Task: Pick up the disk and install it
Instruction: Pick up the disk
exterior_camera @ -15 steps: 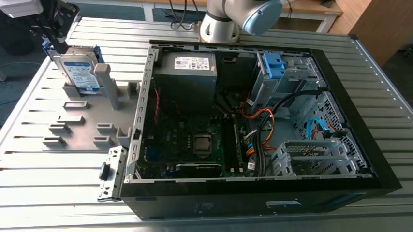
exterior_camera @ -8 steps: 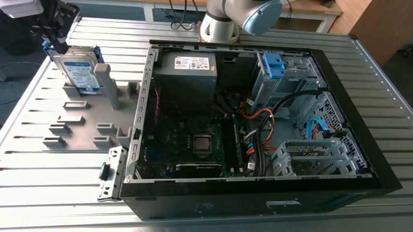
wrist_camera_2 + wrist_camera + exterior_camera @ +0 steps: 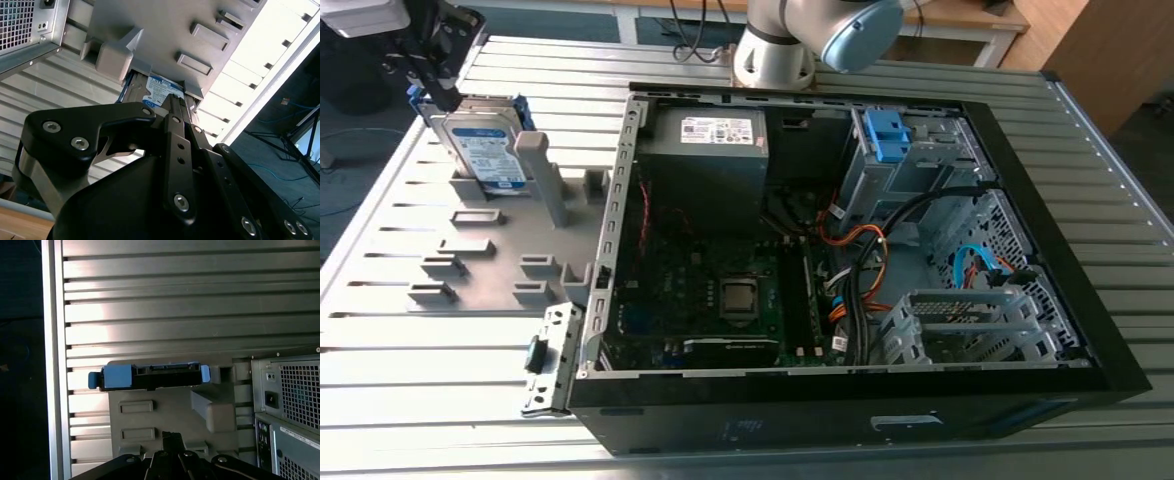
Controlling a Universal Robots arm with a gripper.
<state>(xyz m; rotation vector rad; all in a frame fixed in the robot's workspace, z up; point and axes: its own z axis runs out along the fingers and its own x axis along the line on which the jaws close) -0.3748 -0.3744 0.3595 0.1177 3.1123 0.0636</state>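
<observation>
One disk stands upright on its edge in a slot of the grey holder plate, at the far end of the plate, on the exterior view's left. I see its white-and-blue label facing the near side, and the blue carrier runs around its edges. In the first wrist view I look along the arm onto the disk's upper edge, where the blue carrier shows at both ends.

The gripper hangs just above the far upper corner of the disk. In both wrist views its tip points toward the disk, with the disk ahead of it. The gripper is closed with nothing in it; I cannot tell whether it touches the disk.

The holder plate lies on a slatted metal table. Just beside it, toward the exterior view's right, lies the open computer case. Inside, at the far side, sit a grey power supply and a blue latch. Behind the case stands the arm's base.
</observation>
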